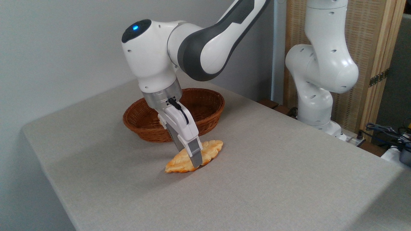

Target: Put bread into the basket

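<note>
Pincer (196, 164) down across the bread (192, 157) on the bench (273, 179); grip unclear. Glossy crust may slip. Basket (205, 109) rim could snag it.

wall (48, 48): plain grey | table (273, 179): grey cloth | woven screen (375, 41) rt | cables (385, 131)

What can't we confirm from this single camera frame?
- Pincer closure: the near finger shows over the bread; the far finger's tip is hidden behind it, so a grip can't be told.
- Basket contents: the wrist covers the middle; a small tan bit shows at the wrist's left edge, not identifiable.
- Bread's middle: covered by the finger.
- Table: the near edge is cut off by the bottom of the frame.
</note>
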`<action>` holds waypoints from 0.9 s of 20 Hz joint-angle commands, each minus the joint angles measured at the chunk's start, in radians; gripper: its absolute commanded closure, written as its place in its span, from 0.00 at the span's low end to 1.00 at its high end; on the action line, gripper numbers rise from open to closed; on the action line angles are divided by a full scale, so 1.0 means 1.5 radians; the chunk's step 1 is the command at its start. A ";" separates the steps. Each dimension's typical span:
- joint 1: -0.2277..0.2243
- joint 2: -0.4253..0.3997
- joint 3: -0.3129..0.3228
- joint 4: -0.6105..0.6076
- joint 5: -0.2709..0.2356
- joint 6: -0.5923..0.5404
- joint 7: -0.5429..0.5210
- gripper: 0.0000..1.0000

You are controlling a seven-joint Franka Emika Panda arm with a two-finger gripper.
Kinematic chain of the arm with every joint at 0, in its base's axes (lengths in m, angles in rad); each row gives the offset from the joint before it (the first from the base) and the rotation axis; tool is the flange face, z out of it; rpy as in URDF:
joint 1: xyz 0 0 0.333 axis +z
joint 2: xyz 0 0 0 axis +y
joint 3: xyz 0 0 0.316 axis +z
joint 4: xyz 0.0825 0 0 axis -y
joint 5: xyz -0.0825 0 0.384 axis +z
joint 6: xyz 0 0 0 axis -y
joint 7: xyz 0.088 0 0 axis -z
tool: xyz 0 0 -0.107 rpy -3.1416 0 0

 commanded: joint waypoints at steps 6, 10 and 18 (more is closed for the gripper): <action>-0.002 0.011 0.000 -0.002 0.019 0.022 0.012 0.26; -0.003 0.010 -0.004 -0.002 0.019 0.022 0.013 0.55; -0.003 0.010 -0.008 -0.001 0.019 0.021 0.013 0.55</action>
